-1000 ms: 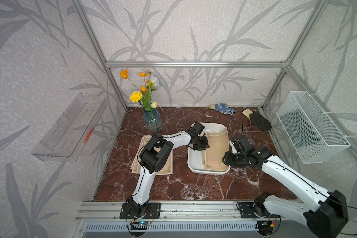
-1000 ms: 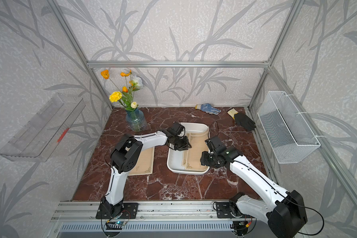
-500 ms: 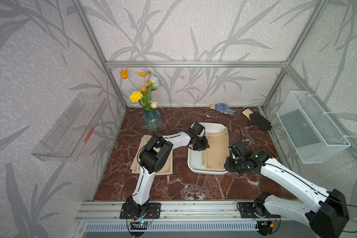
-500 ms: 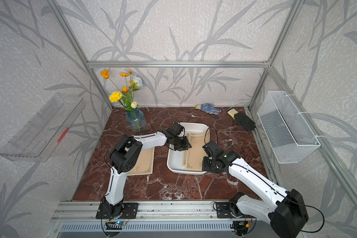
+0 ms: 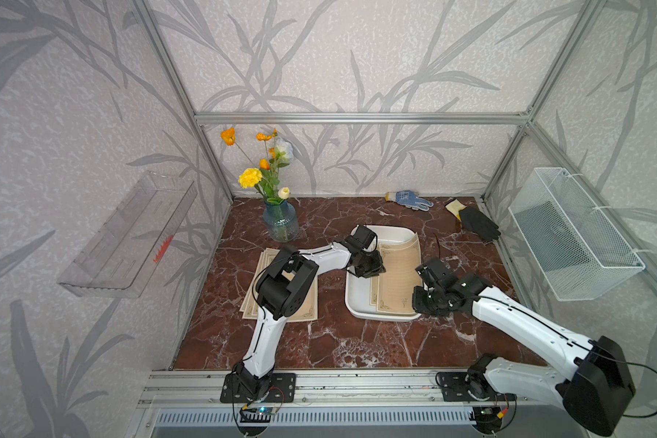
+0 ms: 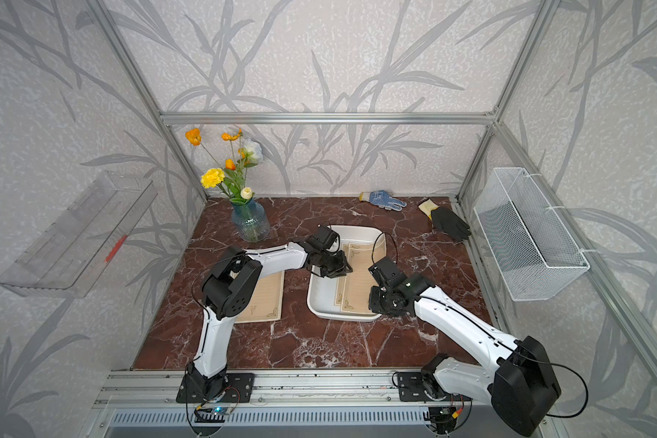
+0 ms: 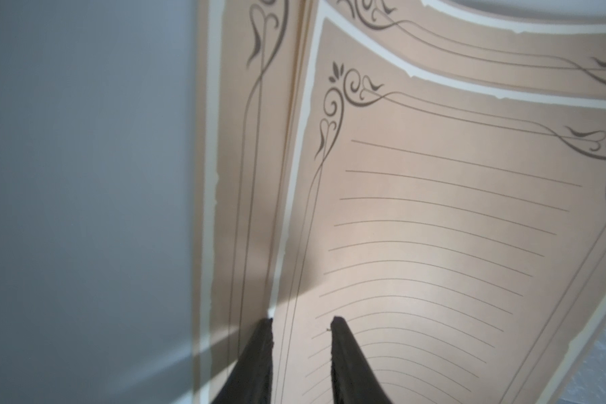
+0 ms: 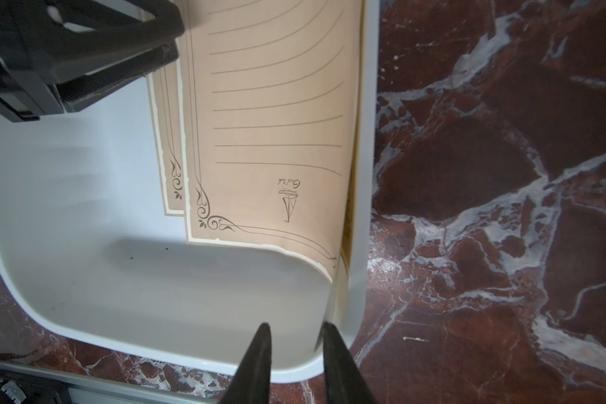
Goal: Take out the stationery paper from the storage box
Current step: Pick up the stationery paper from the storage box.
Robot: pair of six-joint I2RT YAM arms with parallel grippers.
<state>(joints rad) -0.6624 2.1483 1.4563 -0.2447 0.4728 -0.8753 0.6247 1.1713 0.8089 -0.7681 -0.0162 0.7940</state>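
The stationery paper [image 5: 395,273] lies in the storage box [image 5: 358,300] at the centre of both top views, pushed toward the box's right side. The top sheet's right edge curls up against that wall, and a second sheet peeks out from under its left edge. The left strip of the box floor is bare.

My left fingers [image 7: 261,346] reach in from the left and sit at the top sheet's left edge. There is a narrow gap between them and nothing is clamped. I cannot tell whether the tips touch the paper.

My right fingers [image 8: 259,353] hover at the box's lower right corner, where the curled sheet's corner runs down. They are slightly apart, with nothing between them.

Left of the box, a loose pile of matching sheets [image 6: 268,303] lies flat on the marble tabletop [image 5: 338,349], partly under my left arm. A blue glass vase of flowers [image 5: 280,223] stands at the tabletop's upper left. A dotted work glove [image 5: 408,198] and a black glove [image 5: 476,223] lie at its upper right. A clear acrylic shelf [image 5: 126,242] hangs on the left wall, and a white wire-mesh basket [image 5: 573,242] on the right.
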